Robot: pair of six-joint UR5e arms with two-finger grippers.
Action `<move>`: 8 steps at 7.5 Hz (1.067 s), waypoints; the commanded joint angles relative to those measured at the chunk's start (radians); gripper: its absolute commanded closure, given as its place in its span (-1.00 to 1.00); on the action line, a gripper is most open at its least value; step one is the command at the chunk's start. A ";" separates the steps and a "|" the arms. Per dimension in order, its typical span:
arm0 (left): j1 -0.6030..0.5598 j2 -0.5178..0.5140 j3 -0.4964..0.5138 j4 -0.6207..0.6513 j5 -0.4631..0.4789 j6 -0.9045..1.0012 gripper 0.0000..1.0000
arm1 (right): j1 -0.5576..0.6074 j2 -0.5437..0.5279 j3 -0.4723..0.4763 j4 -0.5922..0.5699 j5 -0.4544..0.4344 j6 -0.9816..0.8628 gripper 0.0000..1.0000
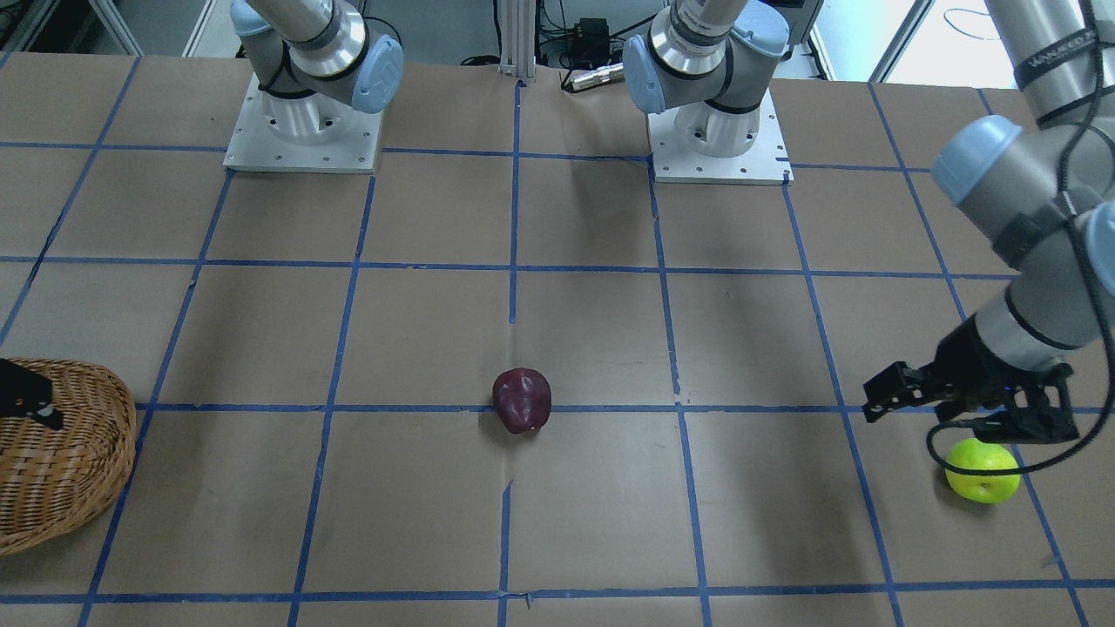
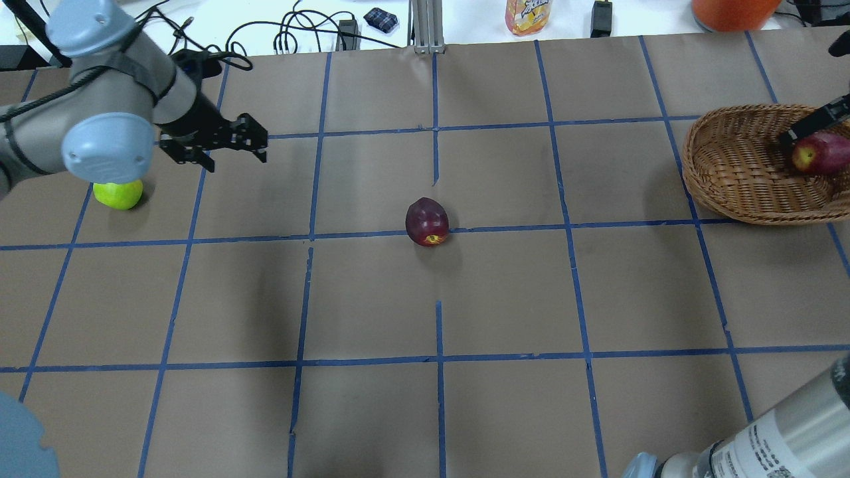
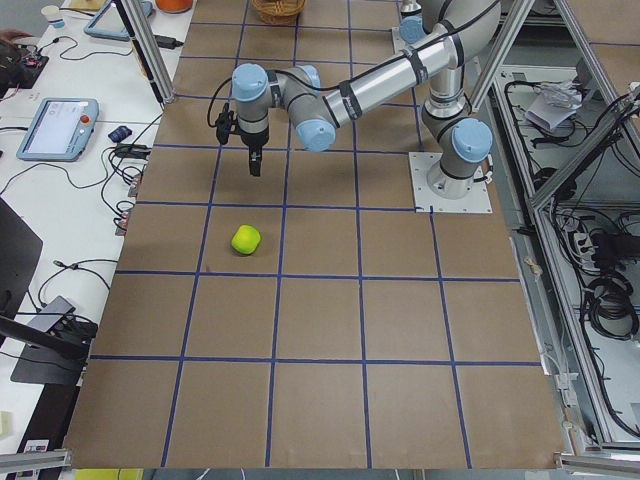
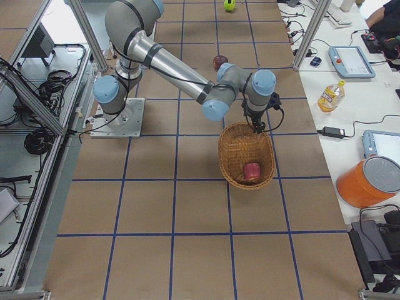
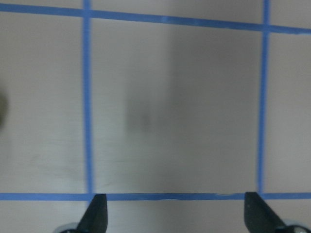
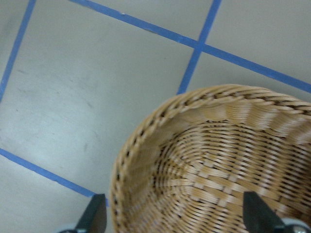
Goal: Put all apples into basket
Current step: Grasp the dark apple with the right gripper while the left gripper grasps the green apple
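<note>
The maroon apple (image 1: 521,399) (image 2: 427,221) lies on the table's middle. The yellow-green apple (image 1: 983,470) (image 2: 118,194) lies at the table's left end, partly under my left forearm. My left gripper (image 2: 257,143) (image 5: 177,213) is open and empty above bare table, apart from the green apple and on its centre side. The wicker basket (image 2: 737,166) (image 6: 194,170) stands at the right end with the red apple (image 2: 820,153) (image 4: 252,170) in it. My right gripper (image 2: 807,126) (image 6: 175,216) is open and empty above the basket's rim, near the red apple.
Both arm bases (image 1: 303,131) (image 1: 719,131) stand at the robot's side of the table. Beyond the far edge are cables (image 2: 299,33), a drink bottle (image 2: 528,14) and an orange container (image 2: 734,10). Blue tape lines grid the brown tabletop.
</note>
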 commanded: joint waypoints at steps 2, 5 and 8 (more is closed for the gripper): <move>0.098 -0.108 0.083 -0.002 0.086 0.297 -1.00 | 0.344 -0.081 0.115 -0.015 -0.060 0.615 -1.00; 0.135 -0.171 0.111 0.044 0.098 0.416 -1.00 | 0.603 -0.043 0.121 -0.110 -0.054 1.089 -1.00; 0.138 -0.191 0.111 0.068 0.103 0.429 -1.00 | 0.780 0.086 0.115 -0.313 -0.048 1.294 -1.00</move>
